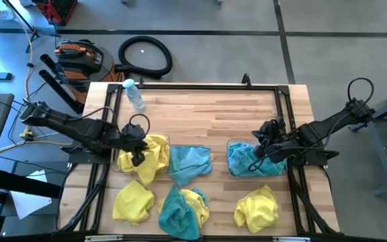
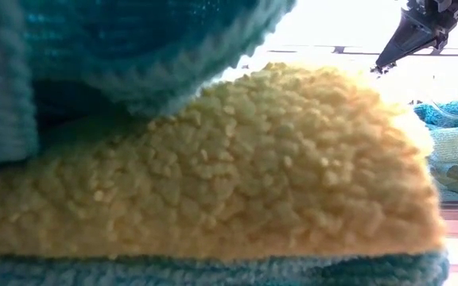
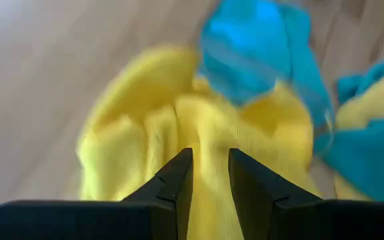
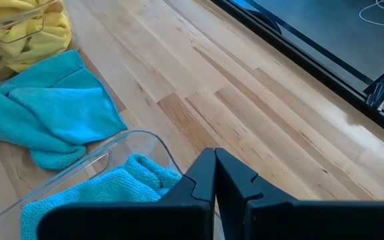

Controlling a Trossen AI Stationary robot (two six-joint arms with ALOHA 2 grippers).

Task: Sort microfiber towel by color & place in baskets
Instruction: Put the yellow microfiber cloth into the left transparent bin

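My left gripper (image 1: 136, 156) (image 3: 211, 160) hovers open over the yellow microfiber towels (image 1: 152, 153) (image 3: 145, 133) heaped in the left basket (image 1: 168, 142), with a narrow gap between its fingers and nothing in it. My right gripper (image 1: 254, 163) (image 4: 215, 167) is shut and empty above the right basket (image 1: 230, 156) (image 4: 129, 138), which holds teal towels (image 1: 247, 165) (image 4: 105, 193). A loose teal towel (image 1: 190, 161) (image 4: 52, 113) lies flat on the table between the baskets. Near the front edge lie a yellow towel (image 1: 133, 202), a teal-and-yellow heap (image 1: 183, 208) and another yellow towel (image 1: 257, 207).
A clear water bottle with a blue cap (image 1: 134, 94) stands at the far left of the table. A black frame rail (image 1: 200, 86) runs along the far edge and down both sides. The low view is mostly filled by the near heap of towels (image 2: 237, 175).
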